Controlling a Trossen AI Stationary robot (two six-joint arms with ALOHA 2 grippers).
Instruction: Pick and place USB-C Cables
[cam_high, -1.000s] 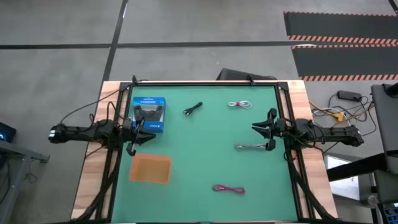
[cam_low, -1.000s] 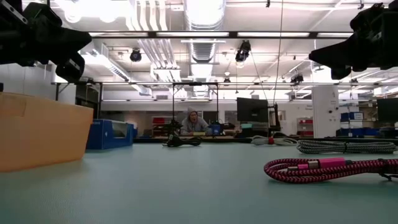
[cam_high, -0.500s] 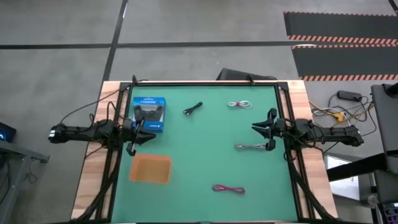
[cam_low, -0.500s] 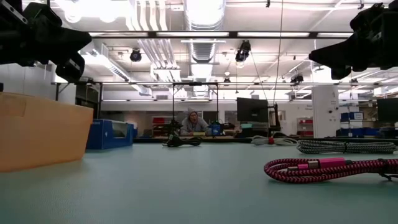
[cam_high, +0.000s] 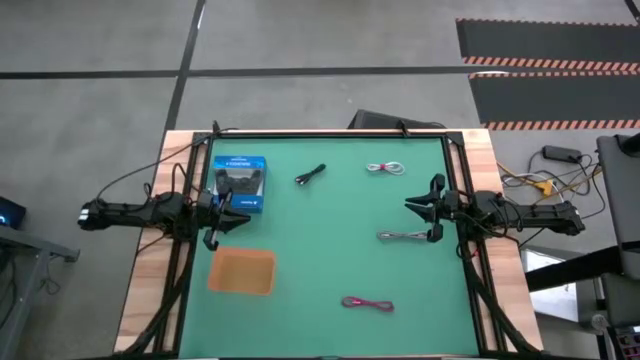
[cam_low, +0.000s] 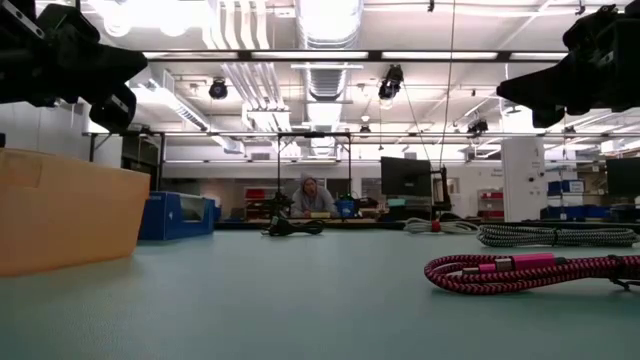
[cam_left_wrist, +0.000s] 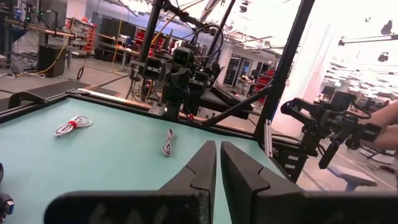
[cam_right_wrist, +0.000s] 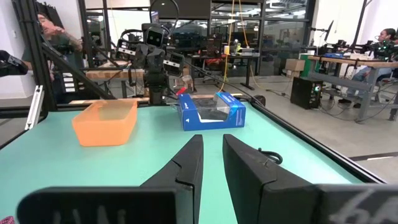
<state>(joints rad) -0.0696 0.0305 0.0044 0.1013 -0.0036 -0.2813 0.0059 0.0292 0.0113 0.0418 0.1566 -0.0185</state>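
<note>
In the high view, four small cable bundles lie flat on the green mat: black (cam_high: 311, 175), white (cam_high: 385, 168), grey (cam_high: 400, 236) and red-pink (cam_high: 367, 303). My left gripper (cam_high: 225, 215) hovers at the left edge between the blue box and the orange bin, shut and touching nothing. My right gripper (cam_high: 428, 210) hovers at the right edge just beyond the grey cable, slightly open and empty. The low view shows the red-pink cable (cam_low: 530, 270) nearest and the grey one (cam_low: 555, 235) behind it. The left wrist view shows the white (cam_left_wrist: 71, 124) and grey (cam_left_wrist: 168, 142) cables, the right wrist view the black one (cam_right_wrist: 268, 157).
A blue box (cam_high: 240, 183) picturing a controller lies near the far left corner, and a deep orange-brown bin (cam_high: 242, 271) sits nearer on the left. Dark frame rails run along the mat's edges. People are in the room beyond the table (cam_low: 311, 195).
</note>
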